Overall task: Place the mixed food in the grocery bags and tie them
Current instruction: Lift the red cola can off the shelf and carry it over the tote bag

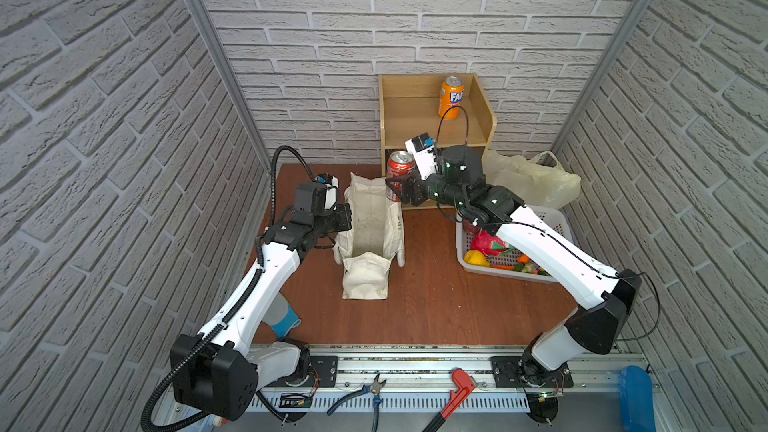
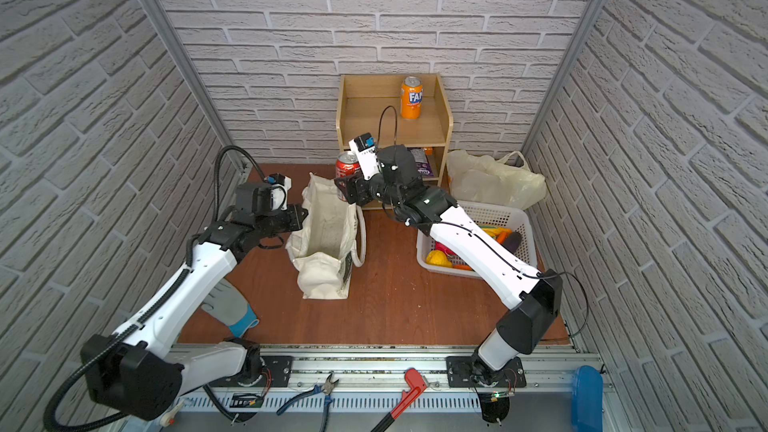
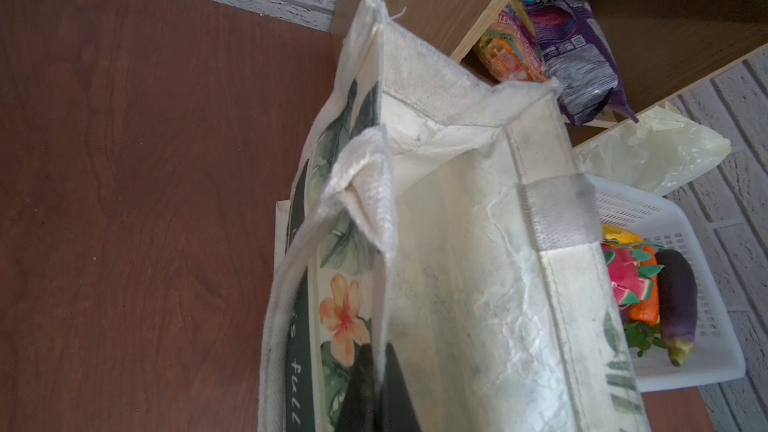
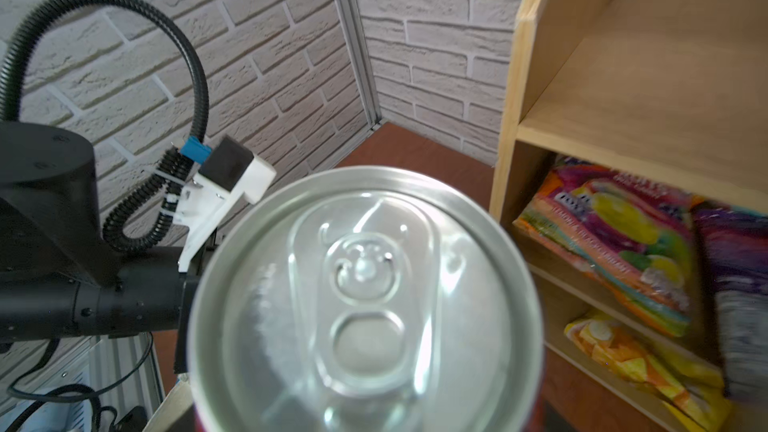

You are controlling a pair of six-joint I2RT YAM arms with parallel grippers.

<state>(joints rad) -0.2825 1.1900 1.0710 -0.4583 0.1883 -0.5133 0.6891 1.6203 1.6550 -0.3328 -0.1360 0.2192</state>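
**Grip, left.** Left gripper (image 3: 378, 384) is closed flat on the tote (image 1: 368, 274), pinching its near side wall just below the rim. Likely purpose: prop the mouth open and stop the soft bag folding in while it is loaded.

**Grip, right.** Right gripper (image 1: 395, 191) has its jaws spread wide around the body of the can (image 1: 401, 166) and clamped on it. The can is upright and off the table, beside the tote's far corner and just in front of the shelf (image 1: 419, 126). I cannot tell whether it is over the mouth yet. Holding it upright suits a straight drop onto its flat base.

**Materials.**
- Can: rigid, smooth cylinder, red sides, bright aluminium lid with the pull tab unopened (image 4: 365, 297).
- Tote: boxy cream canvas with woven handles, a crinkled lining and a floral print outside. The inside looks empty.
- Plastic bag (image 1: 532, 182): thin, pale yellow, slumped beside the shelf.
- Packets (image 4: 615, 251): glossy and crinkly, on the shelf's lower level.
- Aubergine (image 3: 677, 292): smooth and dark purple, in the perforated white basket (image 1: 552, 218) with other toy produce.

**Judgement.** Early loading (no bag is tied yet).
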